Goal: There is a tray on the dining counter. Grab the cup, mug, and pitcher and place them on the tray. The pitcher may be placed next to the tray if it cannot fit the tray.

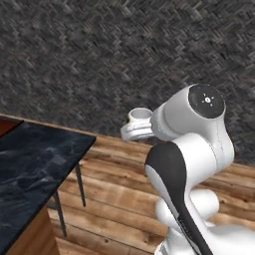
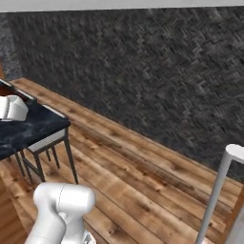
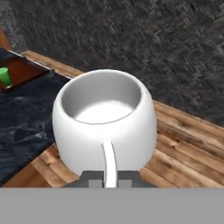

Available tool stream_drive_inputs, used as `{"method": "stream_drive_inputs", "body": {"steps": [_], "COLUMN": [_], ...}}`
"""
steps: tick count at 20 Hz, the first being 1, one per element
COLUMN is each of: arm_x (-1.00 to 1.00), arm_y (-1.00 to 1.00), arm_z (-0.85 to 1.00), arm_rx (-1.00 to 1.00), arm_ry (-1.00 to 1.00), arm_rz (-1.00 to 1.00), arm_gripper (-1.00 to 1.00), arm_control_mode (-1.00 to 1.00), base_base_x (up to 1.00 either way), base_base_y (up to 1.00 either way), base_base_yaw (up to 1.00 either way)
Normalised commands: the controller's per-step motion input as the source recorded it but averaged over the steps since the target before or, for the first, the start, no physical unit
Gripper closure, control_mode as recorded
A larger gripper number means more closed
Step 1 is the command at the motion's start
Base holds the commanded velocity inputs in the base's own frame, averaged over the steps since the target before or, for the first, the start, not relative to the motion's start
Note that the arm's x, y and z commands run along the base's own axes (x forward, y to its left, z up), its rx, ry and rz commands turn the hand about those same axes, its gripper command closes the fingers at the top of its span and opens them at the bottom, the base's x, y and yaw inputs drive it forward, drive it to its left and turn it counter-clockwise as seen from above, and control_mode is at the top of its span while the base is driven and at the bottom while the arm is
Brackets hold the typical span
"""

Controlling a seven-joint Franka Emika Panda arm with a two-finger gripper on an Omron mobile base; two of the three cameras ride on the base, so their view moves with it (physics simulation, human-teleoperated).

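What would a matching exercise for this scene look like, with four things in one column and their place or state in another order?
Things:
1. mug
2. cup
3. tray
4. hand

Place or state:
A. standing on the tray
B. lying on the dining counter
C. shut on the mug's handle
D. held up in the air

Pairs: 1-D, 2-A, 3-B, 4-C

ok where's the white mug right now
In the hand view the mug is held in the hand by its handle, over the edge of the dining counter, with the tray and cup beyond at left.
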Motion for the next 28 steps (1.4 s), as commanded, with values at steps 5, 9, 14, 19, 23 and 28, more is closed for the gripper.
{"method": "stream_drive_inputs", "body": {"steps": [5,9,14,19,23,28], "arm_x": [0.00,0.00,0.00,0.00,0.00,0.00], "arm_y": [0.00,0.00,0.00,0.00,0.00,0.00], "arm_z": [0.00,0.00,0.00,0.00,0.00,0.00], "arm_rx": [0.00,0.00,0.00,0.00,0.00,0.00], "arm_ry": [0.00,0.00,0.00,0.00,0.00,0.00], "arm_rz": [0.00,0.00,0.00,0.00,0.00,0.00], "arm_gripper": [1.00,1.00,1.00,1.00,1.00,1.00], "arm_control_mode": [1.00,1.00,1.00,1.00,1.00,1.00], "base_base_x": [0.78,0.87,0.93,1.00,1.00,0.94], "base_base_y": [-0.68,-0.64,-0.47,-0.03,0.00,-0.25], "base_base_yaw": [0.27,0.31,0.23,0.02,0.00,0.12]}}
